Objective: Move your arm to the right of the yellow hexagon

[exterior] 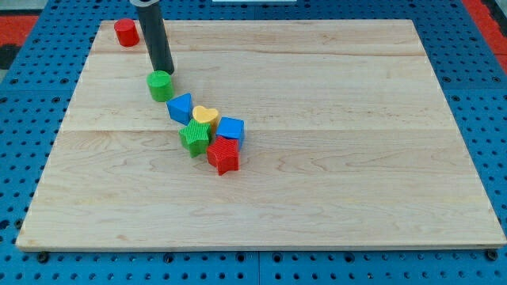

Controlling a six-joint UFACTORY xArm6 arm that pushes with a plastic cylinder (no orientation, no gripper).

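Observation:
My tip [165, 72] is at the upper left of the wooden board [333, 182]. It sits just above the green cylinder [160, 85], touching or nearly touching it. The only yellow block I see is heart-shaped [205, 117]. It lies down and to the right of my tip, in a cluster of blocks. I see no yellow hexagon. My tip is to the left of the yellow heart, with the green cylinder and a blue block [181, 107] between them.
A blue cube [230, 128], a green star [194, 137] and a red star [224, 155] crowd around the yellow heart. A red cylinder [125, 32] stands at the board's top left corner. A blue pegboard [483, 71] surrounds the board.

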